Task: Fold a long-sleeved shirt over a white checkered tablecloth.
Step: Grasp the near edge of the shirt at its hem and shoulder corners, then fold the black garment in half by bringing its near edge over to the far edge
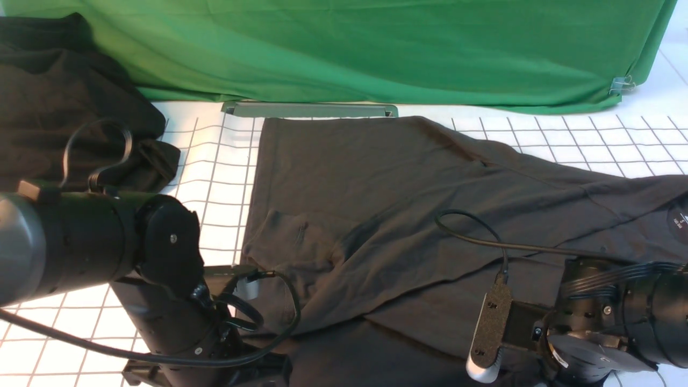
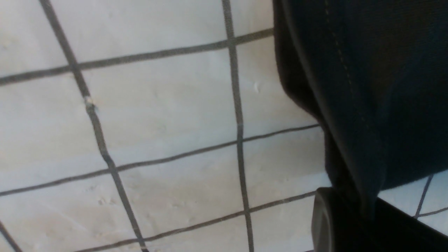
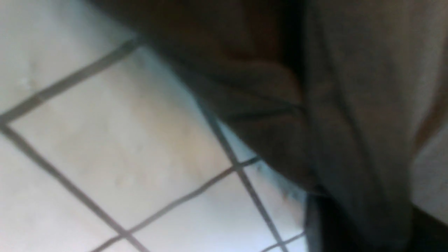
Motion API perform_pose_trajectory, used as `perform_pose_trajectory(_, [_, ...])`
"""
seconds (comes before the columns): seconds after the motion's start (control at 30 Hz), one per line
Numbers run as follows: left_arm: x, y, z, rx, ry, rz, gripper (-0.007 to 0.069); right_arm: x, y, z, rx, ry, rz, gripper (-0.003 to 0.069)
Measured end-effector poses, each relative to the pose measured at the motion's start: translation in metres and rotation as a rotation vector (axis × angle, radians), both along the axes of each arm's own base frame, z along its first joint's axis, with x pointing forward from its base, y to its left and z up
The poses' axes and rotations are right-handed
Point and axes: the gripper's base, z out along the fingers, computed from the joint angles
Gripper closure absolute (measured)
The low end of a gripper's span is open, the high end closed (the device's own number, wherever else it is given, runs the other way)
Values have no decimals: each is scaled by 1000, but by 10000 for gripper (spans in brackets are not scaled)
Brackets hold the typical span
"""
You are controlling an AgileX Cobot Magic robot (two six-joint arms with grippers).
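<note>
Clearly, the long-sleeved shirt (image 1: pixel 376 204) lies spread across the white checkered tablecloth (image 1: pixel 215 177) that covers the surface, reaching from the middle out to the right edge of the front view, with its near part rumpled into diagonal folds. The left arm (image 1: pixel 97 252) and the right arm (image 1: pixel 618 322) both reach down at the shirt's near edge, one at each side. In the left wrist view the left jaws are closed on the shirt (image 2: pixel 367 87): its stitched hem narrows and runs down into them, with bare tablecloth (image 2: pixel 157 115) just beside. The right wrist view is blurred, yet the fabric (image 3: pixel 332 105) gathers into a fold that drops between the right jaws, which are closing on it above the tablecloth (image 3: pixel 122 140). A black garment (image 1: pixel 59 107) lies heaped at the far left, apart from the shirt. Behind, a green cloth (image 1: pixel 376 48) hangs, with a grey bar (image 1: pixel 309 109) at its foot, touching the shirt's far edge.
</note>
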Motion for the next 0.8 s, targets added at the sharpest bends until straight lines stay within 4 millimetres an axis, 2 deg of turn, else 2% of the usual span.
perform_pose_trajectory(0.07, [-1,1,5,-10,-19,4,604,-1,-1,2,2,-6,-10,607])
perform_pose_trajectory(0.2, [-4,2,34,-55,-91,-1,604,-4,-6,21,17,-43,-53,615])
perform_pose_trajectory(0.23, [-4,2,47,-75,-123,-2,604,-5,-8,30,22,-60,-66,615])
perform_pose_trajectory(0.27, [-5,2,47,-76,-124,-2,604,-5,-8,32,27,-66,-68,615])
perform_pose_trajectory(0.37, [0,2,76,-126,-208,25,604,-4,-9,60,72,-134,-90,615])
perform_pose_trajectory(0.47, [9,7,89,-148,-246,69,604,-1,-7,75,103,-171,-99,615])
perform_pose_trajectory(0.57, [26,19,103,-170,-292,145,604,8,-4,87,137,-203,-118,615])
perform_pose_trajectory(0.63, [44,35,115,-205,-335,243,605,22,-5,98,171,-233,-143,615])
perform_pose_trajectory(0.73, [59,46,125,-251,-394,305,605,37,-7,105,202,-247,-160,615])
perform_pose_trajectory(0.8, [75,53,132,-303,-436,340,605,62,-11,115,247,-259,-183,616])
